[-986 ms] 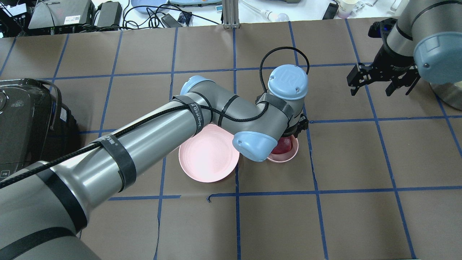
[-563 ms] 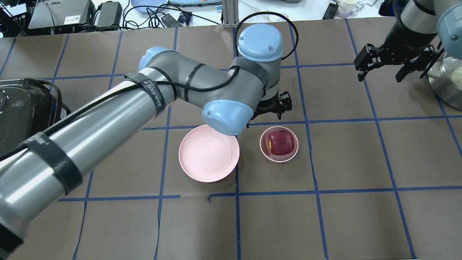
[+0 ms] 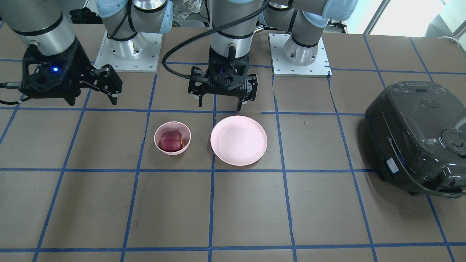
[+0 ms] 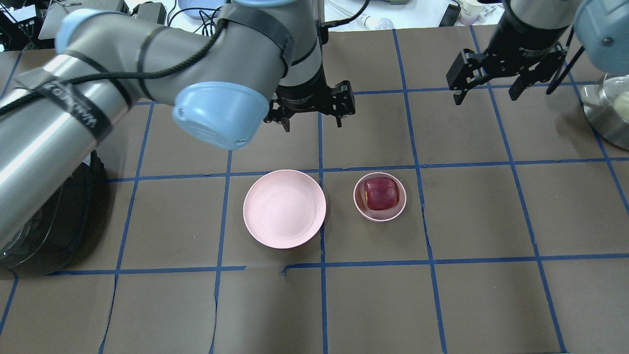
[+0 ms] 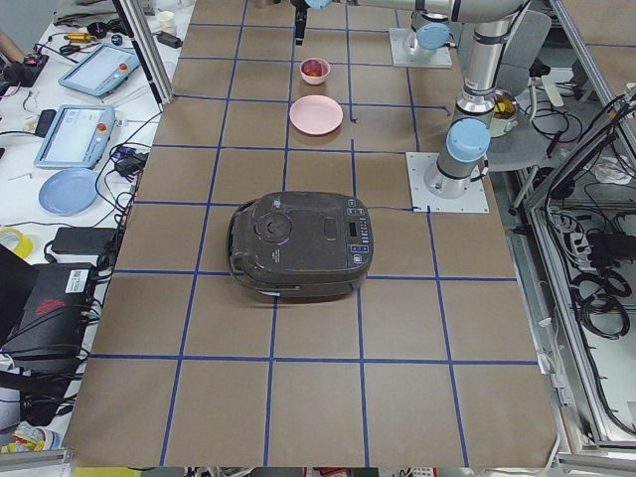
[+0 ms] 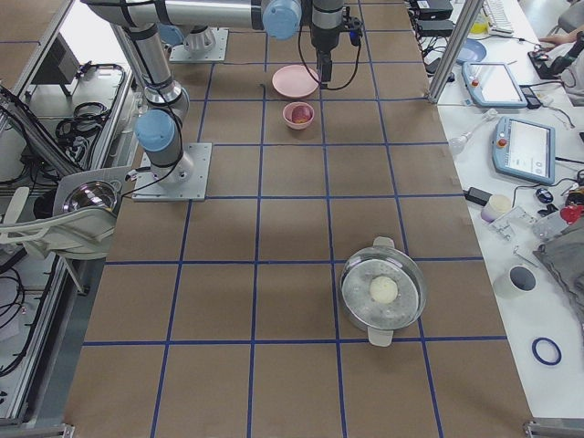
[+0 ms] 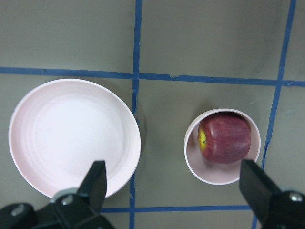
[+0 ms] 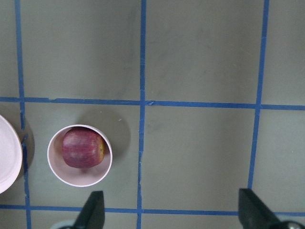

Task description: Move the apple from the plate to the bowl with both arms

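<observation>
The dark red apple (image 4: 381,193) lies inside the small pink bowl (image 4: 357,199), also seen in the front view (image 3: 171,141) and both wrist views (image 7: 225,138) (image 8: 82,148). The wide pink plate (image 4: 284,209) stands bare just left of the bowl. My left gripper (image 4: 312,123) is open and empty, raised above the table beyond the plate and bowl. My right gripper (image 4: 485,96) is open and empty, raised farther right, apart from the bowl.
A black rice cooker (image 3: 418,138) sits on the table at my left, partly under my left arm in the overhead view. A steel pot (image 4: 609,113) with a pale round item stands at the far right edge. Blue tape lines grid the brown table.
My left gripper has risen off the bowl and pulled back to the far side, leaving the apple in the bowl. My right gripper has shifted up and slightly left.
</observation>
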{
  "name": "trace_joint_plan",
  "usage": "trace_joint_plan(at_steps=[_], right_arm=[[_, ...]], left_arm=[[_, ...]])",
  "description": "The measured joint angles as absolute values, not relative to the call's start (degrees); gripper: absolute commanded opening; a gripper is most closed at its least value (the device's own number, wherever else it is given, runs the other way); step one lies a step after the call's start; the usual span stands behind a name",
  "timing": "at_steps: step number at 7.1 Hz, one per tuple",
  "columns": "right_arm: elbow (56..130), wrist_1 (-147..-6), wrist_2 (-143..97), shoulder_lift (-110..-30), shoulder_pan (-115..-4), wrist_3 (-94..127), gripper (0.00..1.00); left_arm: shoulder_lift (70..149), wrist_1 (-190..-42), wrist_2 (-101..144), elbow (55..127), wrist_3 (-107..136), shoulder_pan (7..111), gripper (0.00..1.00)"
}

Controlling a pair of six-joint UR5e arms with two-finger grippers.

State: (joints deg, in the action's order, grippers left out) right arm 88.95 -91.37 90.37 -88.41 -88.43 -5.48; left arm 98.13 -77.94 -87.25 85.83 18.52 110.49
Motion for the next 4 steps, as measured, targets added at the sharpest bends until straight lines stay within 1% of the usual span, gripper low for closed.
trace_joint_plan(at_steps=[2,4], right_arm=[[89.14,-91.25,90.47,-89.21,-89.96,-4.76,1.00],[89.10,-91.21,90.39,-89.74,-90.09,-4.67,1.00]], left_arm=[[92.44,-85.38,-88.46,85.84,14.73,105.70,1.00],[89.06,-90.01,-88.77,86.23,10.05,98.65,1.00]])
